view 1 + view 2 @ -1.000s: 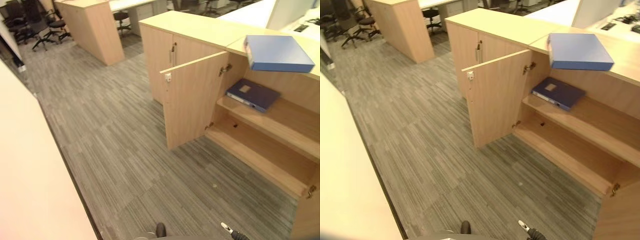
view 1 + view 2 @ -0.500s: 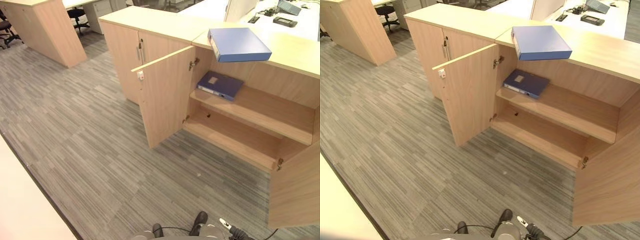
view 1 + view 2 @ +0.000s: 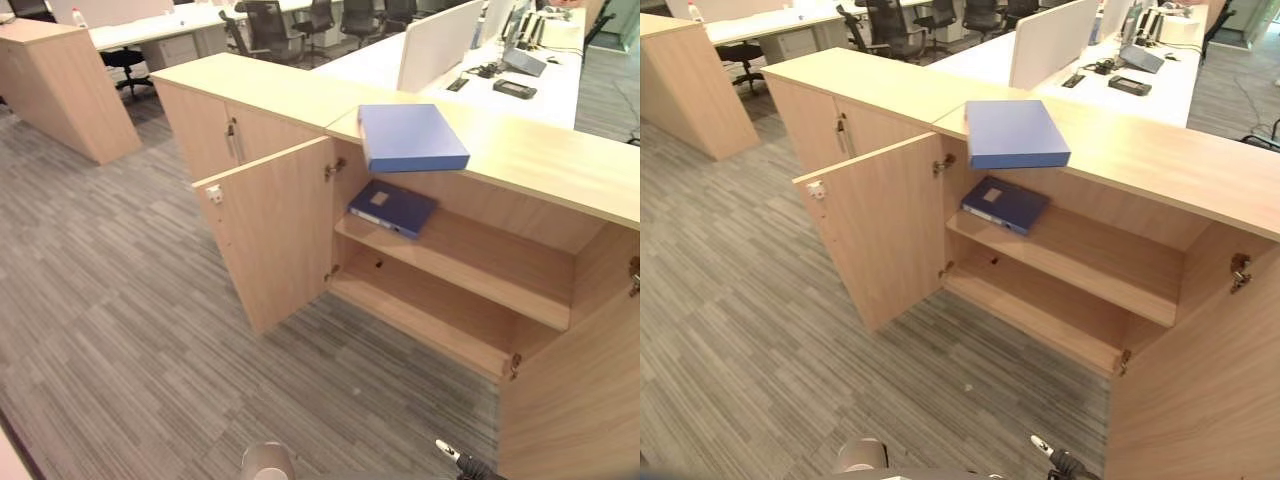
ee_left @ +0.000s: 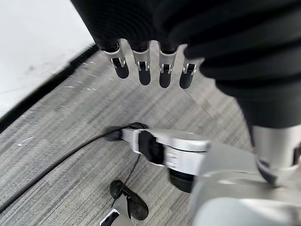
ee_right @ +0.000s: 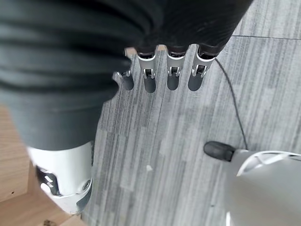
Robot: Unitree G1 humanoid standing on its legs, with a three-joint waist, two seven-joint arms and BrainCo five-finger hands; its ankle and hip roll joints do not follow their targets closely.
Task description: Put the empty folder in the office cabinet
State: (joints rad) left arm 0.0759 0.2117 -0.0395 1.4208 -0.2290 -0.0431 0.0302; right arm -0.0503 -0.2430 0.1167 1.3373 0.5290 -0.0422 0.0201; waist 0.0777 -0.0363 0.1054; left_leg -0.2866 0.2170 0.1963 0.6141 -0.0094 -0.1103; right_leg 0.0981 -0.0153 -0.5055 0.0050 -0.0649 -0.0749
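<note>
A light blue folder (image 3: 410, 137) lies flat on top of the wooden office cabinet (image 3: 520, 160), its corner jutting over the front edge. A darker blue folder (image 3: 391, 207) lies on the upper shelf (image 3: 470, 260) inside, at its left end. The lower shelf (image 3: 420, 310) is bare. Both cabinet doors stand open: the left door (image 3: 270, 240) and the right door (image 3: 570, 400). My left hand (image 4: 143, 70) hangs over the carpet with relaxed fingers, holding nothing. My right hand (image 5: 172, 77) hangs the same way, open and far below the folders.
A closed cabinet (image 3: 215, 125) adjoins the open one on the left. Another wooden unit (image 3: 60, 85) stands far left. Desks with partitions, devices and office chairs (image 3: 270, 20) lie behind. Grey striped carpet (image 3: 120, 330) spreads in front.
The camera has swung: the open cabinet has shifted from the right side to the middle and its right door has come more fully into view. The folders have not moved.
</note>
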